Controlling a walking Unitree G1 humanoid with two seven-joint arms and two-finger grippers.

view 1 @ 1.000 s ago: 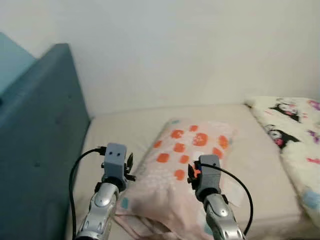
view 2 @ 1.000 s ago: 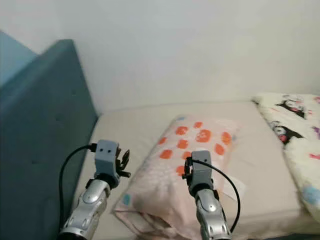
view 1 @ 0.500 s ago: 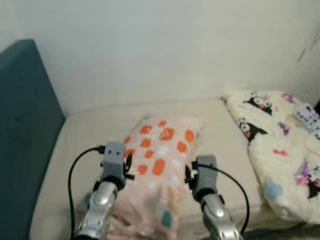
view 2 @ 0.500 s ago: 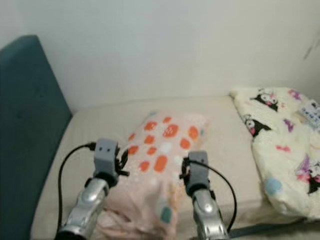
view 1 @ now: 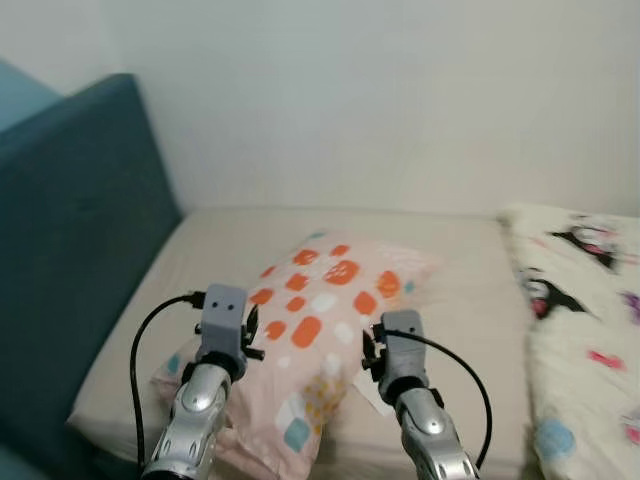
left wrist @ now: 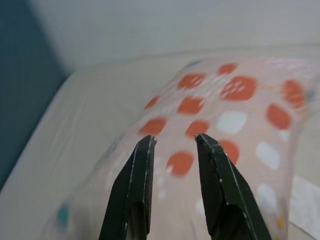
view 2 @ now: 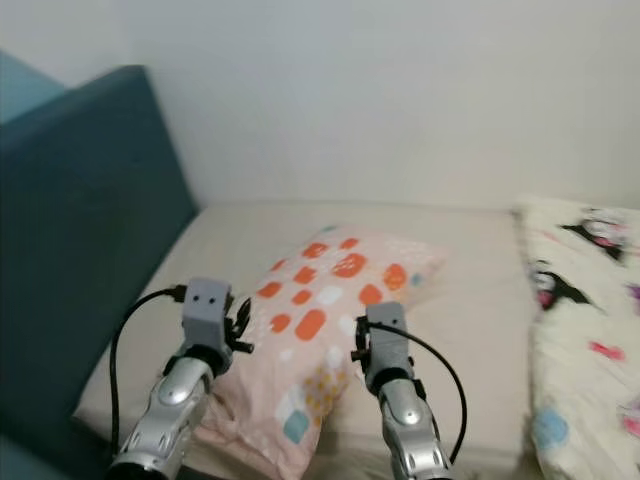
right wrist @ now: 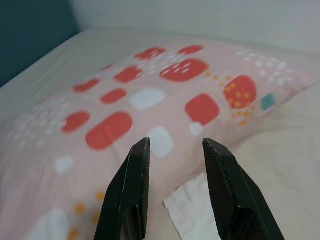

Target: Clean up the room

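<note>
A pink pillow [view 1: 325, 300] with orange and white patches lies slantwise on the beige mattress [view 1: 225, 240]. Both arms reach forward towards it. My left gripper [left wrist: 175, 140] is open and is held well above and short of the pillow, holding nothing. My right gripper [right wrist: 175, 145] is open too, above the pillow's [right wrist: 150, 85] right edge. In the left eye view the left gripper [view 1: 254, 333] and the right gripper [view 1: 369, 347] sit either side of the pillow's middle.
A white sheet of paper [right wrist: 192, 212] lies on the mattress beside the pillow's right edge. A teal headboard [view 1: 80, 230] stands at the left. A cream blanket with cartoon prints [view 1: 590, 330] covers the right side. A pale wall rises behind the bed.
The head camera swung right and then back left, so the whole scene shifted. Both arms keep the same pose with fingers open.
</note>
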